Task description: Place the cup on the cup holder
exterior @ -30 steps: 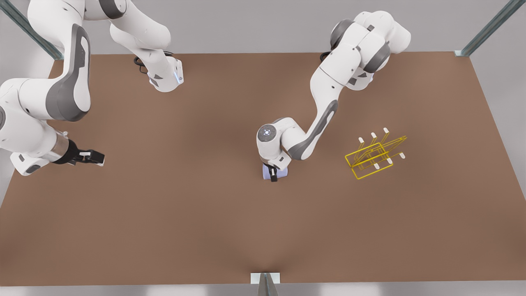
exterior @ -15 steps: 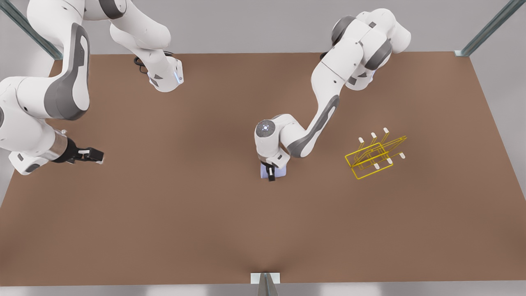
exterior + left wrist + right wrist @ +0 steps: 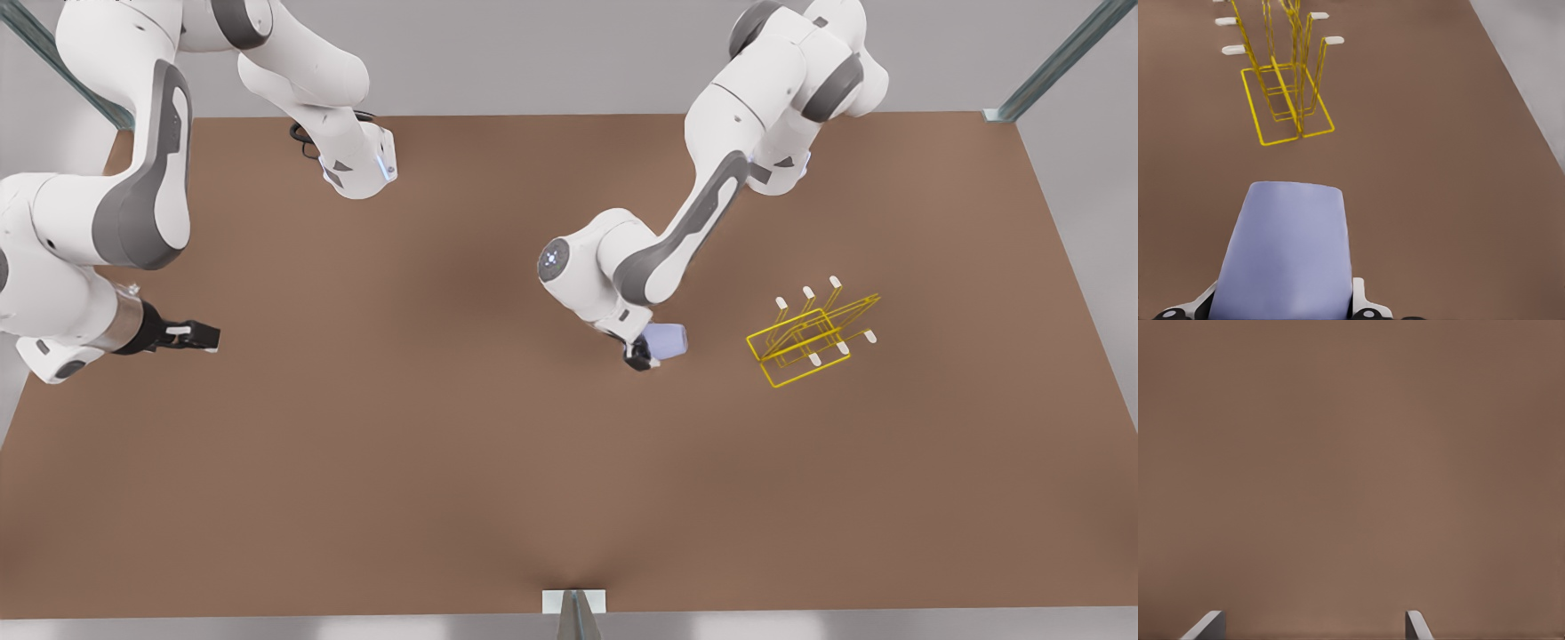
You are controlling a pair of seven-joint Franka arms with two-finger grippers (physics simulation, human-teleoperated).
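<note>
While the right gripper (image 3: 206, 337) waits over the desk (image 3: 444, 480) near the edge at the front view's left, its jaws standing apart with bare brown desk between the fingertips (image 3: 1210, 625), the left gripper (image 3: 642, 356) hangs near the middle of the desk with its jaws clamped on the cup (image 3: 665, 340). The cup, pale lavender-blue and plain, is tipped on its side in the grip and clear of the desk, one end pointing toward the cup holder (image 3: 809, 342). The holder, a yellow wire rack with white-capped prongs, stands on the desk toward the edge at the front view's right, apart from the cup. In the left wrist view the cup (image 3: 1286, 253) sits between the two fingers (image 3: 1361, 303), and the cup holder (image 3: 1285, 80) stands beyond it, upright on its rectangular base.
</note>
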